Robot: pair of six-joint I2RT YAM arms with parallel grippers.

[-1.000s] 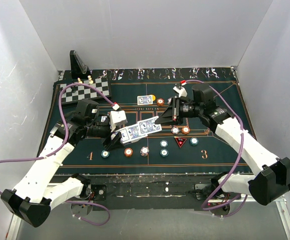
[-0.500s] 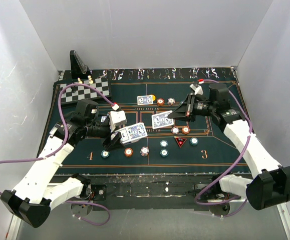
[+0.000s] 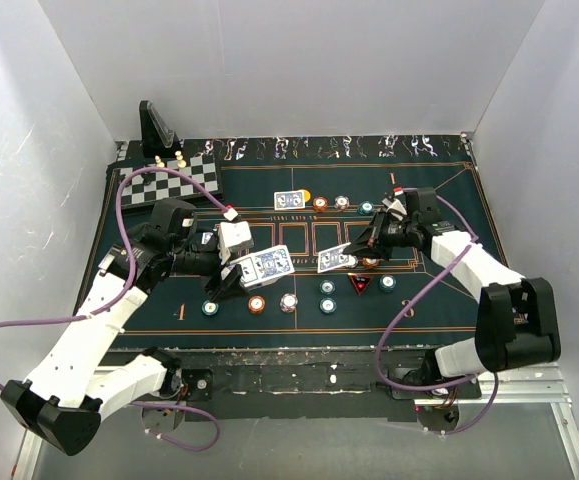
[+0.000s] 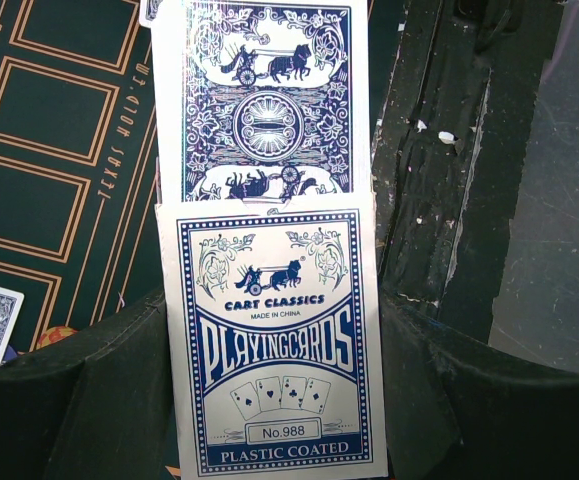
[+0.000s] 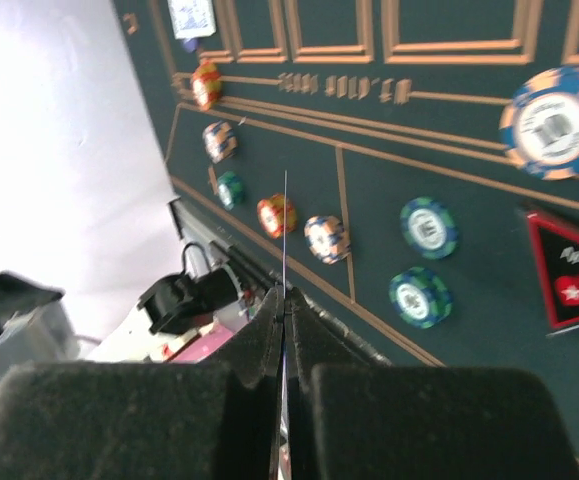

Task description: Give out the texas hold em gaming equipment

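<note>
My left gripper [image 3: 254, 270] is shut on a pack of playing cards [image 3: 268, 265] above the mat's near left. In the left wrist view the blue-and-white pack [image 4: 269, 340] sits between the black fingers [image 4: 69, 400], with a stack of blue-backed cards [image 4: 267, 100] sticking out of its top. My right gripper [image 3: 357, 250] is shut on a single card [image 3: 335, 258] over the mat's middle. That card [image 5: 285, 220] shows edge-on in the right wrist view, pinched at the gripper [image 5: 284, 300]. Orange, teal and whitish chips [image 3: 256, 303] lie along the near row, beside a red triangle marker [image 3: 359, 284].
Blue-backed cards [image 3: 289, 199] with a yellow disc [image 3: 305, 195] and more chips [image 3: 320, 203] lie at the mat's far middle. A chessboard [image 3: 169, 180] with pawns and a black stand [image 3: 157, 128] sit at the far left. White walls enclose the table.
The right gripper closed on one card at the pack, pulled it away to the right and carried it nearer, low over the mat. The left arm and pack stayed put.
</note>
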